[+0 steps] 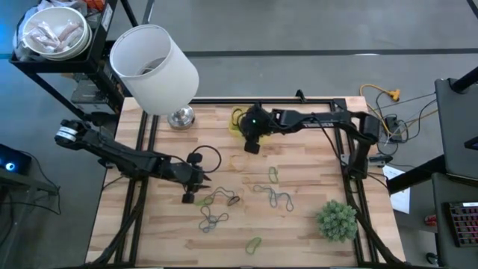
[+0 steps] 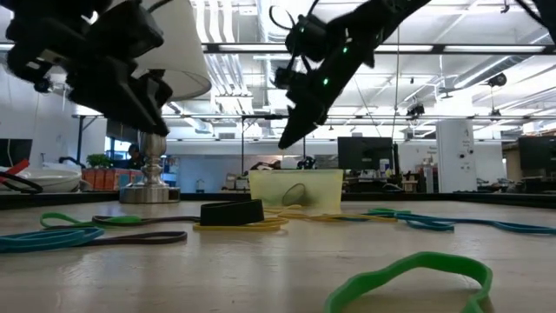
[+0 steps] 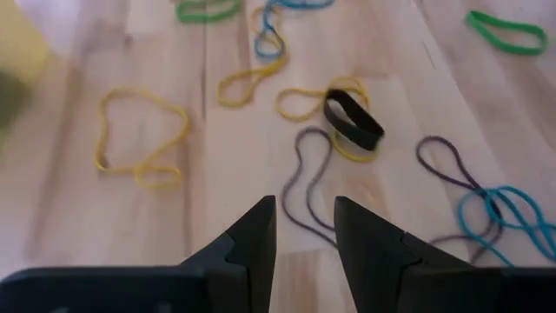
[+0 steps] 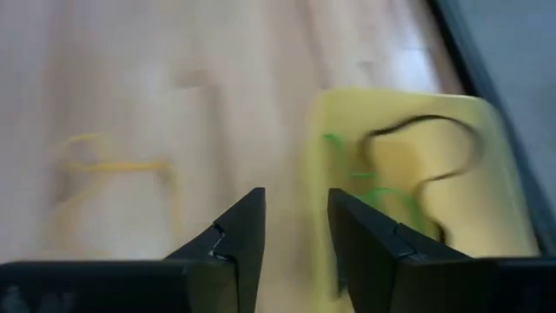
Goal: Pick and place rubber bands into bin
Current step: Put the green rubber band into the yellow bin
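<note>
Green rubber band (image 2: 415, 271) lies closest to my low camera, near the front edge of the table (image 1: 306, 239), and many more rubber bands (image 1: 224, 205) are scattered over the middle and front part of the wood. The bin (image 1: 239, 122) stands near the back edge, about in the middle, and it has a black and a green band inside.

My right gripper (image 1: 252, 143) hangs in the air just beside the bin, on its front side. Its fingers stand apart and I see nothing between them, so I judge that a band was just dropped. My left gripper (image 1: 196, 188) hovers low over the bands toward the front left of the table. Its fingers have a small gap and hold nothing.

For the next pick I would choose the black band (image 3: 352, 119), which lies partly on a yellow one. I should come straight down with one finger inside the loop, otherwise I may lift both or pinch only wood.

The lamp (image 1: 155, 69) at the back left corner stands close to the left arm's way to the bin. The plant (image 1: 336, 220) at the front right corner is well apart.
</note>
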